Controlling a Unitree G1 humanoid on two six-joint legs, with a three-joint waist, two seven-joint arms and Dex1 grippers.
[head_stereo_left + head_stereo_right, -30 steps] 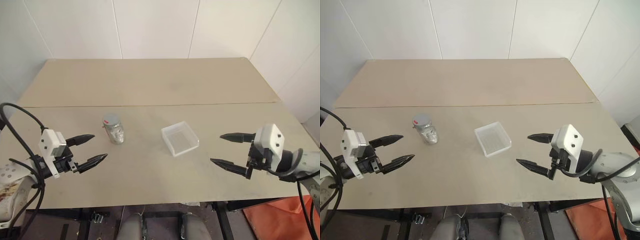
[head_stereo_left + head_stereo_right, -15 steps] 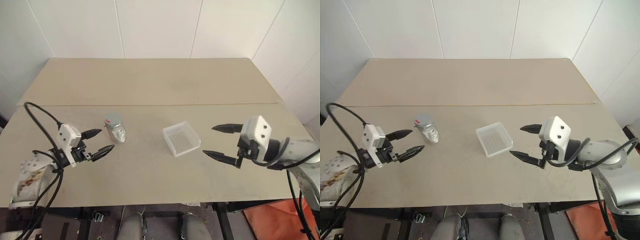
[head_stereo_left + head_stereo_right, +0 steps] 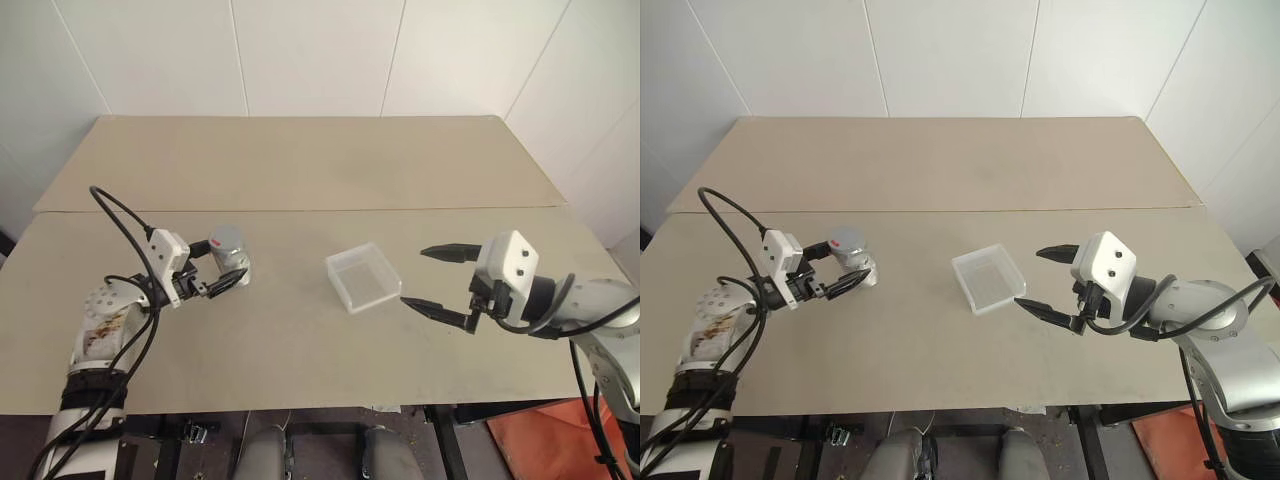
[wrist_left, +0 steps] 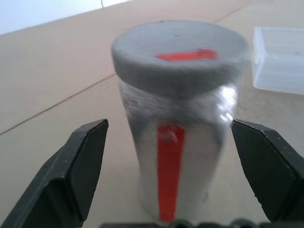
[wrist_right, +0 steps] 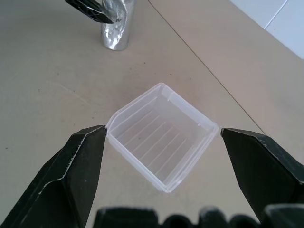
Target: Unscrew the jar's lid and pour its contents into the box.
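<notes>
The jar (image 3: 231,262) stands upright on the table, clear with a red stripe down its side (image 4: 170,166). Its silver-grey lid (image 4: 180,57), marked red on top, is screwed on. I cannot make out the contents through the glinting wall. My left gripper (image 3: 224,264) is open, one finger (image 4: 80,171) on each side of the jar with a gap at both sides. To the right lies the box (image 3: 363,278), clear plastic, with nothing in it. Just right of it, my right gripper (image 3: 415,278) is open and points at the box (image 5: 161,142).
The beige table (image 3: 300,170) is made of two boards with a seam across the middle. White walls close in behind it and at both sides. The table's front edge is crossed by both arms.
My left gripper has moved forward and to the right, from short of the jar to around it. The right gripper edged slightly closer to the box. Jar and box stayed put.
</notes>
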